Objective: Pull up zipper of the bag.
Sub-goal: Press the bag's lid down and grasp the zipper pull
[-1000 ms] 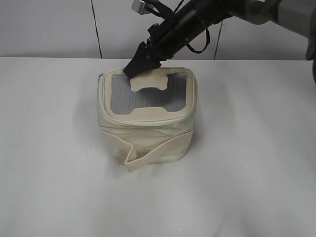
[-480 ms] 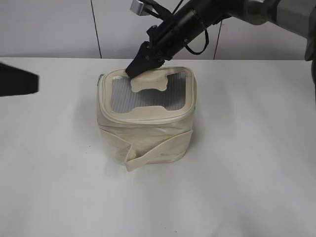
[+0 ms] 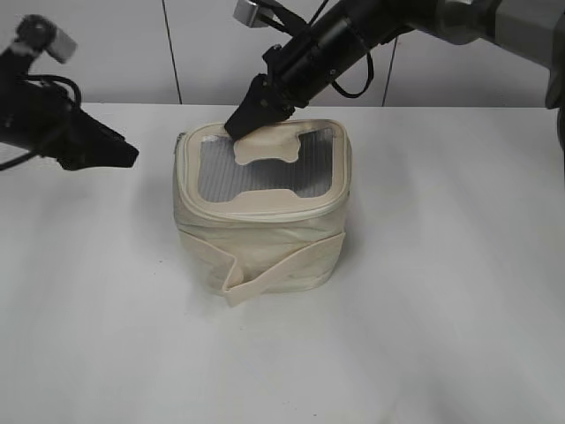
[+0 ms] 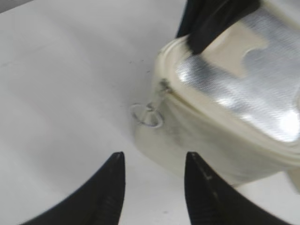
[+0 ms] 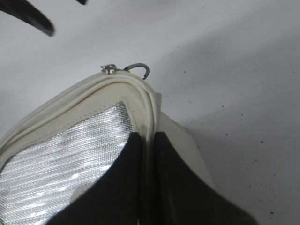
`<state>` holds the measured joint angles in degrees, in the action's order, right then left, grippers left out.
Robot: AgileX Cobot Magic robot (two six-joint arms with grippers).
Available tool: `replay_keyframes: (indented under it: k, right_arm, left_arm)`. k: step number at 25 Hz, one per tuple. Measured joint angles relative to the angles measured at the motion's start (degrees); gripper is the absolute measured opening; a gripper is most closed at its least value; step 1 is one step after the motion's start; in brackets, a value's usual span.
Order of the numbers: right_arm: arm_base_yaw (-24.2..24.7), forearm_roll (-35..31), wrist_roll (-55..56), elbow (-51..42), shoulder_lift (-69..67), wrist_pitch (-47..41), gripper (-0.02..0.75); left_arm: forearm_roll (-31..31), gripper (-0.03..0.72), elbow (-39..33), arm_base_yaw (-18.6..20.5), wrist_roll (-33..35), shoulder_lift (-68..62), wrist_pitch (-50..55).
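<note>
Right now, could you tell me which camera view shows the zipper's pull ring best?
The left wrist view: the pull ring hangs in plain sight at the bag's corner, ahead of the open left gripper. The right wrist view shows only part of it; in the exterior view it is indiscernible.

The exterior view looks down at a slant from the front across the white table point(image 3: 424, 309), pale wall panels along the top of the frame, and the small boxy cream bag with the grey mesh top point(image 3: 261, 243) sits mid-frame at middle distance. The left wrist view rides low and close behind the left gripper point(image 4: 152, 180), whose black fingers fill the bottom edge; it faces the bag's corner in the upper right, blurred with nearness. The right wrist view looks steeply down, very close, past the right gripper point(image 5: 147, 140) at bottom centre onto the bag's rim. All three share that bag; both wrist views show the small silver ring of the zipper point(image 4: 147, 115).
</note>
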<state>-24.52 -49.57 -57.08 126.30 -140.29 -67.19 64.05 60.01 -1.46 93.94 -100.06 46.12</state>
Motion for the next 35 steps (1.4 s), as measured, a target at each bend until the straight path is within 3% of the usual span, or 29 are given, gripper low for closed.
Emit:
replay_keyframes:
  k: [5,9,19,23,27,32,35]
  right_arm:
    - [0.0,0.0,0.1,0.0,0.0,0.0,0.045]
    - [0.0,0.0,0.2,0.0,0.0,0.0,0.045]
    - [0.0,0.0,1.1,0.0,0.0,-0.1,0.044]
    - [0.0,0.0,1.3,0.0,0.0,-0.1,0.044]
    - [0.0,0.0,1.4,0.0,0.0,-0.1,0.044]
    - [0.0,0.0,1.4,0.0,0.0,-0.1,0.044]
    - [0.0,0.0,1.4,0.0,0.0,-0.1,0.044]
  left_arm:
    - [0.1,0.340,0.1,-4.3,7.7,-4.1,-7.3]
    - [3.7,0.351,0.1,-6.3,12.5,-6.3,-8.1]
    - [12.8,0.385,0.1,-7.2,19.4,-7.3,-10.1]
    - [13.7,0.385,0.1,-8.1,20.1,-7.3,-12.8]
    - [18.7,0.385,0.1,-9.0,20.2,-7.3,-15.8]
    - [12.3,0.385,0.1,-9.0,21.3,-7.3,-15.0]
    - [12.1,0.385,0.1,-9.1,21.6,-7.3,-15.0]
